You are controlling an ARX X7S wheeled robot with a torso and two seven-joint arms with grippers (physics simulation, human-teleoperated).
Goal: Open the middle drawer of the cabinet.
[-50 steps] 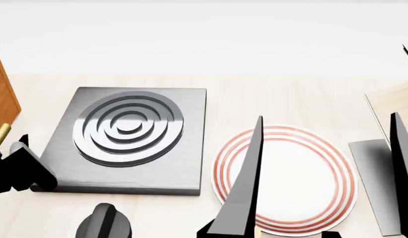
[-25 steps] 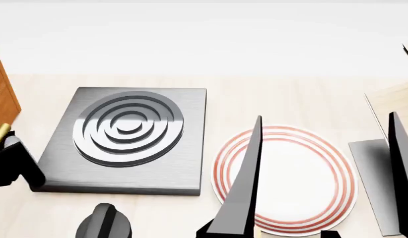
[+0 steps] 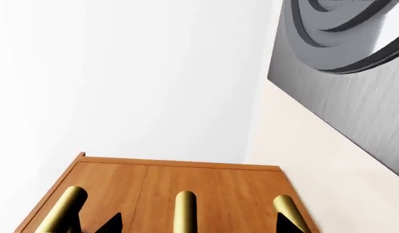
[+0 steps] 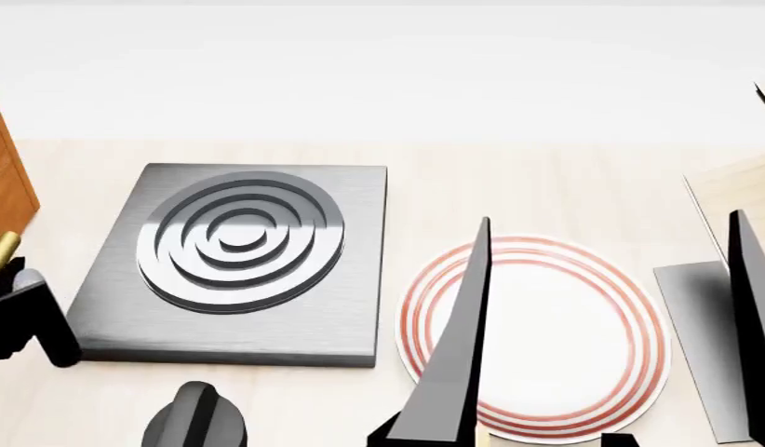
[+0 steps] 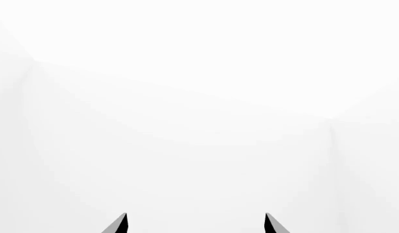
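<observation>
The orange-brown cabinet (image 3: 122, 184) fills the near part of the left wrist view, and a sliver of the cabinet (image 4: 3, 177) shows at the head view's far left edge. Three brass bar handles run across its fronts. The middle drawer (image 3: 212, 189) carries the centre handle (image 3: 184, 211). My left gripper (image 3: 198, 224) is open, with that centre handle between its two black fingertips and a gap on each side. In the head view the left gripper (image 4: 22, 321) sits low beside a brass handle (image 4: 0, 250). My right gripper (image 4: 612, 219) is open and empty above the plate; the right gripper (image 5: 195, 216) faces only white wall.
A grey stove plate (image 4: 240, 261) with raised rings lies just right of the cabinet. A white plate with red rings (image 4: 544, 307) sits under the right arm. A grey slab (image 4: 693, 345) and pale wood rack (image 4: 743, 186) are at the right; a black knob (image 4: 196, 419) is near the front.
In the head view my left gripper has slid left toward the cabinet, with more of it now past the frame's edge. The right arm has barely moved.
</observation>
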